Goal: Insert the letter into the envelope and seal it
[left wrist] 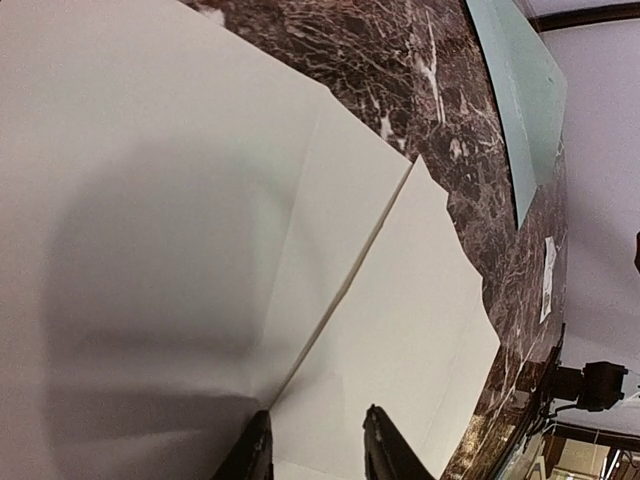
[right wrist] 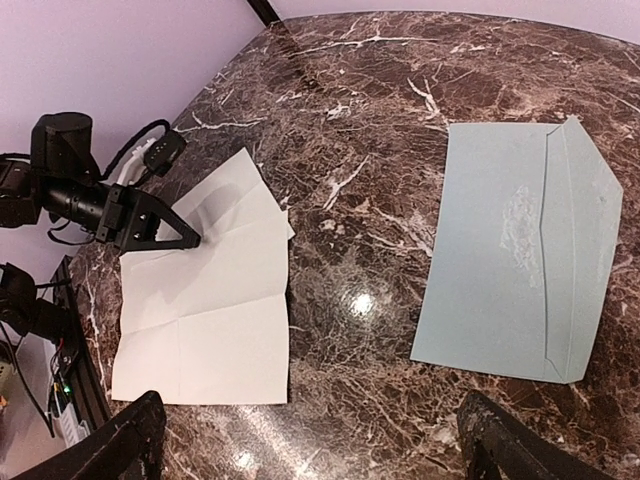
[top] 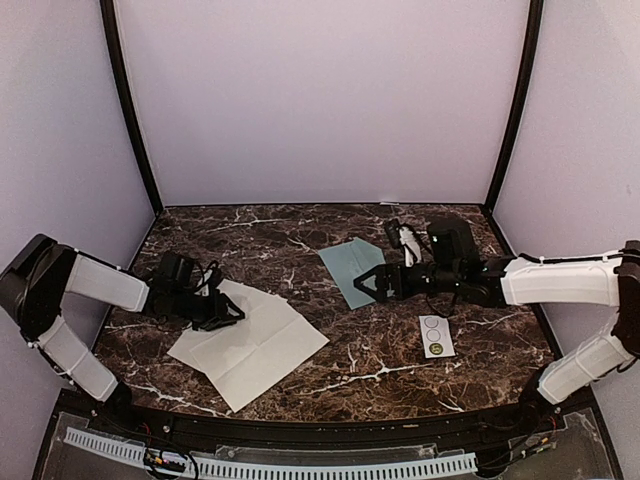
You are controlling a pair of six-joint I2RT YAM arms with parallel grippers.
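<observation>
1. The letter point(top: 250, 345) lies flat at near left. It is creased and likely light, floppy and quick to slide. Pinch it at a raised crease or a corner.
2. Your left gripper point(top: 228, 314) sits over its far-left part, fingers slightly parted, holding nothing.
3. The envelope point(top: 352, 268) lies farther back, well apart from the letter, and looks thin and flimsy.
4. Your right gripper point(top: 368, 285) is spread wide and empty at its near edge.
5. Bare table point(top: 270, 235) lies beyond.
</observation>
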